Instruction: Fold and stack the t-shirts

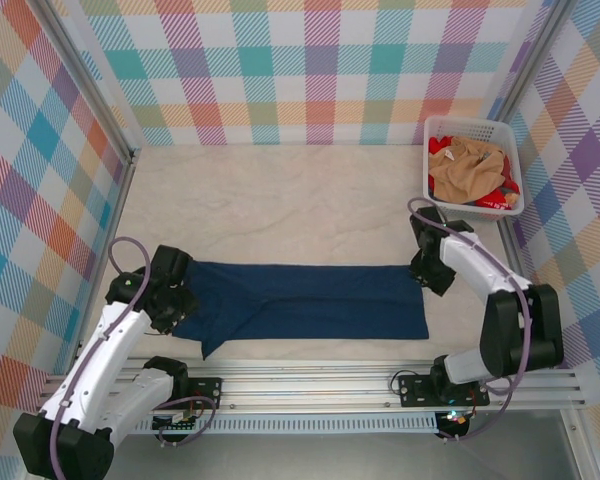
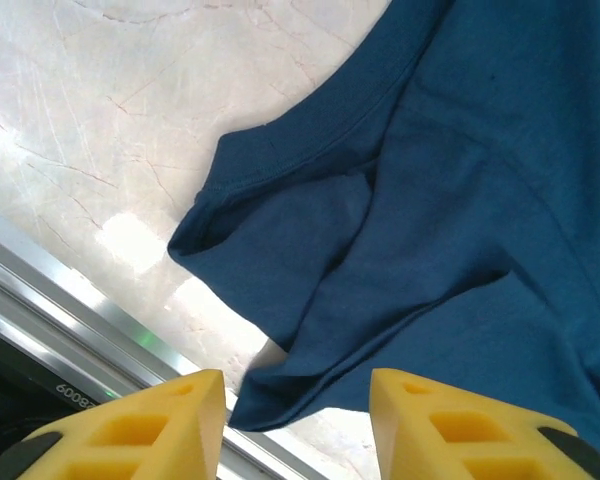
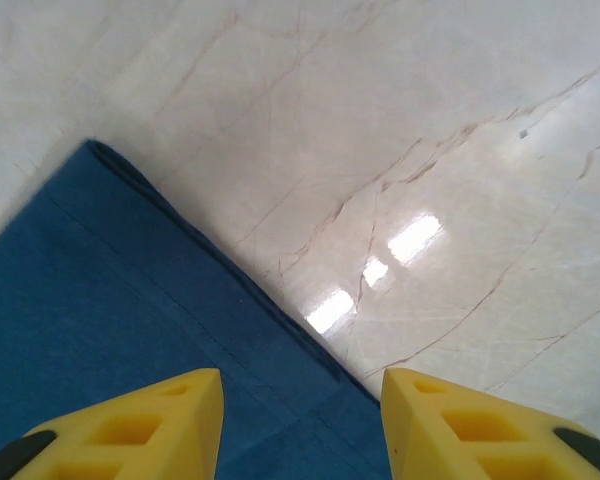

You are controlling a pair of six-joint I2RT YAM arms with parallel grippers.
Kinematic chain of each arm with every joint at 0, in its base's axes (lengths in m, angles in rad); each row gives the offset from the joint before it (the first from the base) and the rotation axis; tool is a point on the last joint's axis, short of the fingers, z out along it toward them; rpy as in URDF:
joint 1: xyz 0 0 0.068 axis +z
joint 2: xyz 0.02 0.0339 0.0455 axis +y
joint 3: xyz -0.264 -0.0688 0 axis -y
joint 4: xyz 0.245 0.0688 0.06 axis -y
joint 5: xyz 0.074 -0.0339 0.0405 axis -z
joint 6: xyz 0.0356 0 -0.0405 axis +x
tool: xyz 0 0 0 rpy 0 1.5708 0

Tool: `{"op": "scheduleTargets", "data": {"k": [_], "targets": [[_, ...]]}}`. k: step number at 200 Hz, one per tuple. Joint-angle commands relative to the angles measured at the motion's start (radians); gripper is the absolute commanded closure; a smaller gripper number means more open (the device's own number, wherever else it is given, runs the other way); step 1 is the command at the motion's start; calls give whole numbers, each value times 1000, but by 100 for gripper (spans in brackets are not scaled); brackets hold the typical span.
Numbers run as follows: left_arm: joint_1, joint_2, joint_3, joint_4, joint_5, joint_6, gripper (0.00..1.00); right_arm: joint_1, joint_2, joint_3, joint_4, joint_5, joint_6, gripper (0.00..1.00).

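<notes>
**Fingers [image 2: 150, 425] parted at both ends of the navy t-shirt [image 1: 300, 300]**

Both yellow fingers of the left gripper [image 2: 295, 425] stand wide apart at the bottom of the left wrist view, with nothing clamped between them. Navy cloth fills the right and centre of that frame. A sleeve opening points toward the left, and a loose fold of fabric ends in the gap between the fingertips. Whether the tips touch the cloth cannot be told.

The right gripper [image 3: 300, 425] is spread just as wide and also holds nothing. In its own view a doubled corner of the navy t-shirt sits at the left and lower centre. The edge of the cloth runs diagonally down to between the fingers, with bare glossy table [image 3: 430, 150] beyond it.

From the top camera, the navy t-shirt lies flat as a long band across the lower middle of the frame. The left gripper is at its left end and the right gripper at its upper right corner. A sleeve flap juts toward the metal rail [image 1: 310, 385] at lower left.

In the upper right stands a white plastic basket [image 1: 470, 122]. It holds a crumpled tan-orange t-shirt [image 1: 477, 165] with a red t-shirt [image 1: 448, 188] beneath it.
</notes>
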Motion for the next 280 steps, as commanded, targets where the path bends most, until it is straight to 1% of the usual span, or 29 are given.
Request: {"op": "scheduleTargets", "data": {"k": [1, 13, 27, 45, 55, 70, 85, 97, 108, 117, 127, 137, 155, 173, 189, 200, 216, 240, 252, 280], "targets": [[-14, 2, 94, -8, -36, -34, 58, 0, -48, 8, 13, 44, 18, 56], [-8, 57, 132, 25, -35, -28, 60, 6, -40, 19, 56, 14, 1, 63], [17, 150, 159, 97, 6, -19, 61, 7, -22, 4, 141, -83, -20, 70], [80, 282, 176, 202, 94, -25, 60, 12, 24, 6, 180, -181, -6, 73], [109, 366, 188, 248, 121, -28, 61, 14, 47, 1, 213, -235, -7, 76], [131, 478, 202, 319, 151, -32, 65, 16, 84, -9, 281, -328, -23, 78], [138, 582, 225, 360, 189, -38, 69, 25, 127, 7, 288, -355, -29, 78], [142, 636, 247, 380, 178, -27, 71, 25, 159, 18, 279, -359, -31, 79], [149, 670, 277, 371, 138, -4, 71, 25, 179, 22, 274, -355, -32, 80], [159, 682, 299, 346, 100, 12, 71, 25, 192, 25, 273, -352, -32, 80], [176, 677, 302, 331, 76, 23, 65, 25, 201, 29, 270, -348, -32, 80], [202, 664, 286, 336, 74, 35, 63, 25, 210, 32, 266, -343, -34, 80], [272, 637, 247, 374, 110, 70, 63, 25, 228, 37, 263, -343, -40, 81], [319, 630, 219, 443, 197, 143, 68, 25, 244, 46, 261, -350, -52, 81], [323, 646, 225, 411, 217, 182, 79, 24, 257, 56, 257, -359, -60, 81], [323, 644, 205, 406, 221, 190, 81, 23, 266, 64, 261, -370, -66, 81], [323, 623, 152, 435, 224, 199, 81, 23, 280, 76, 260, -386, -69, 81], [323, 627, 103, 470, 243, 215, 78, 24, 292, 92, 266, -411, -77, 81], [322, 631, 87, 494, 253, 235, 76, 24, 296, 98, 272, -432, -88, 79], [322, 639, 61, 525, 237, 275, 72, 25, 299, 105, 288, -495, -118, 73]]}}
